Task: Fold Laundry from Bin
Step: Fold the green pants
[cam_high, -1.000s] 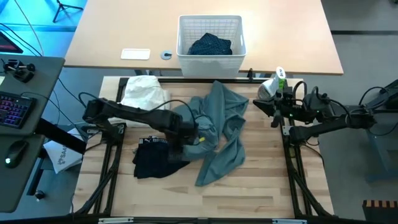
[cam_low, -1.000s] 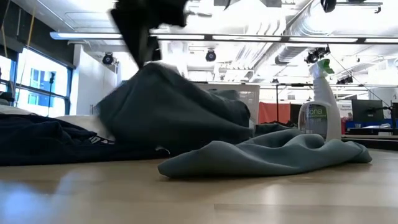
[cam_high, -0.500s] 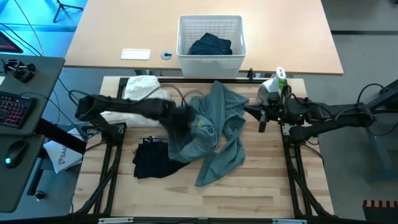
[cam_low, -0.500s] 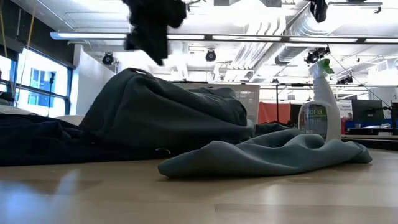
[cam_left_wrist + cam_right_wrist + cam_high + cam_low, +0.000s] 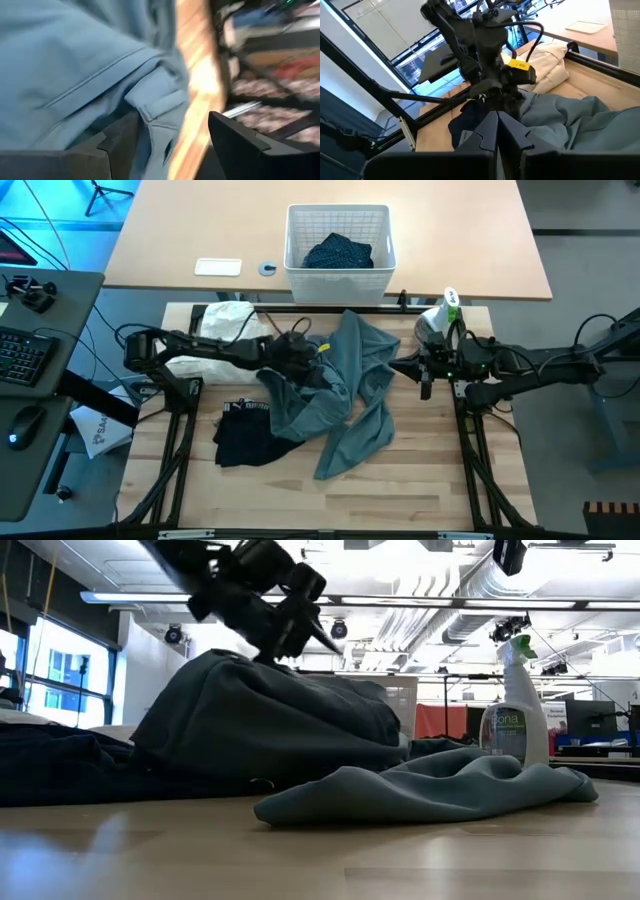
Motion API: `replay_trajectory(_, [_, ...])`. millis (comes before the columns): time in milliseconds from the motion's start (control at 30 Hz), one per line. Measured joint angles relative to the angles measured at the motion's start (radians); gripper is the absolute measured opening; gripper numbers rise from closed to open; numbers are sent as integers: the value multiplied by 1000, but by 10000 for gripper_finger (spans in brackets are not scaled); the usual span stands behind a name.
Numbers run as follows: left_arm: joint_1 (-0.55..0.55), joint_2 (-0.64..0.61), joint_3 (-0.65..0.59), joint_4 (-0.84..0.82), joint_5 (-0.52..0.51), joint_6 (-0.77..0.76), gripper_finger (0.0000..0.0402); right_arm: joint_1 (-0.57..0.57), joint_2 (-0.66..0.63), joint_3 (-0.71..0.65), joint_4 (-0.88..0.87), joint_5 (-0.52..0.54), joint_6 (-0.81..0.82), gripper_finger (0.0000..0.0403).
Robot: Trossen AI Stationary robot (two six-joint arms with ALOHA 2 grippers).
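Early stage: nothing folded, navy garment left in white lattice plastic bin [image 5: 338, 240], top centre.
Left gripper [image 5: 303, 352] open, empty, over crumpled grey-green top [image 5: 345, 395] mid-frame; right gripper [image 5: 412, 367] shut, empty, centre right.

Overhead looking down, tabletop level, both sharing grey-green top [image 5: 345, 395]

Left gripper [image 5: 312, 358] opened, dropped grey-green top [image 5: 345, 395]; right arm advanced.

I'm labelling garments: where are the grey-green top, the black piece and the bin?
grey-green top [image 5: 350, 395]: high view, middle of the spread cloth.
black piece [image 5: 245, 438]: high view, its centre.
bin [image 5: 337, 210]: high view, far rim.
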Motion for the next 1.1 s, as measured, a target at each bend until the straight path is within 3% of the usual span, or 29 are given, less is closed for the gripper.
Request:
replay_trajectory(133, [-32,29,-74,205,-4,-89,225,0,0,0,0,8,-1,5])
replay_trajectory(267, [-72,68,-73,353,-2,-117,209,0,0,0,2,27,0,5])
replay_trajectory(367, [-107,106,-41,509,-8,-50,189,0,0,0,8,28,0,5])
replay_trajectory(467, [-138,131,65,598,-8,93,162,0,0,0,15,28,0,5])
replay_trajectory(600, [-164,135,288,465,17,347,112,0,-20,0,32,21,0,5])
replay_trajectory(800, [-172,137,764,-77,39,752,13,0,-109,0,55,0,0,5])
replay_trajectory(967, [-161,137,1148,-395,-95,1037,10,0,-200,0,234,-1,-60,5])
replay_trajectory(1100, [-124,133,1345,-384,-112,1136,3,0,-242,0,441,-4,-172,5])
